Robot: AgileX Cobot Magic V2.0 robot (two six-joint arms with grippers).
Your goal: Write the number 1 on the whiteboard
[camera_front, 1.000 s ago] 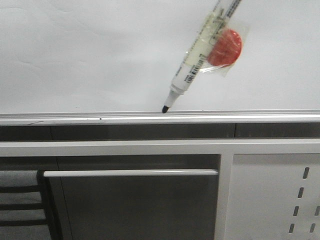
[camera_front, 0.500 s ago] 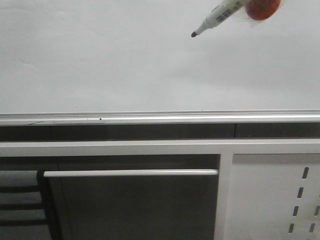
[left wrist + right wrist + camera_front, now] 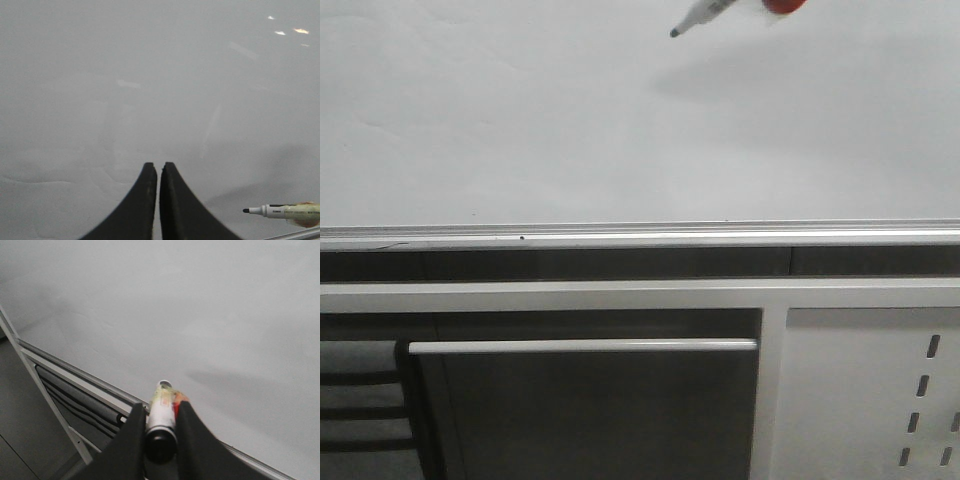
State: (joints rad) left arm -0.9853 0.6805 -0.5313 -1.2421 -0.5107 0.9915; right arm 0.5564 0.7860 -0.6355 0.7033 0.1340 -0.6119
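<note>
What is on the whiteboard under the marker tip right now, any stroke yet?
Under the marker tip the whiteboard shows only a soft shadow and bare glossy surface; no stroke is visible. The right claw grips the marker, and its fingers hide part of the barrel.

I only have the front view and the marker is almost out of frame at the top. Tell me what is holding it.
Observer: The right gripper is shut on the marker, one finger on each side of the barrel, gripping near its back end.
Operator: Report the left gripper too.
Observer: The left gripper is shut with nothing between its fingers, facing the whiteboard.
Operator: Check the board there for any stroke.
Observer: In the left wrist view the board shows only faint smudges and light glints, no black line. The marker's black tip sits off the surface with a soft shadow beside it.
</note>
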